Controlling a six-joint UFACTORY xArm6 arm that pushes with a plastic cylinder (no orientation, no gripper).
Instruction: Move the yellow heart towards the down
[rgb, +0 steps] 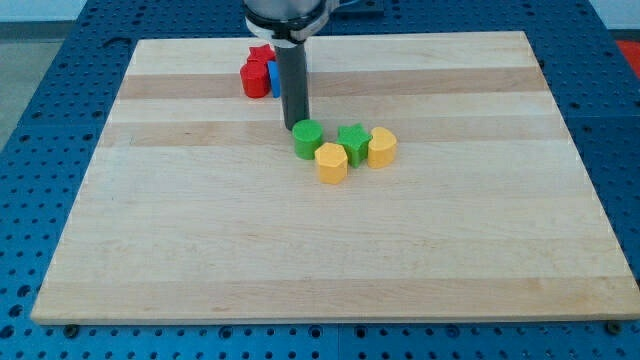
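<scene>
The yellow heart (382, 146) lies on the wooden board (320, 260), at the right end of a tight cluster just above the board's middle. To its left sits a green star (352, 140), then a green cylinder (307, 138), with a yellow hexagon (331, 162) below and between the two green blocks. My tip (296, 126) is at the upper left edge of the green cylinder, touching or nearly touching it. It is on the far side of the cluster from the heart.
Near the board's top edge, left of the rod, stand a red block (254, 78) and a red star (262, 52), with a blue block (272, 76) partly hidden behind the rod. A blue perforated table (40, 120) surrounds the board.
</scene>
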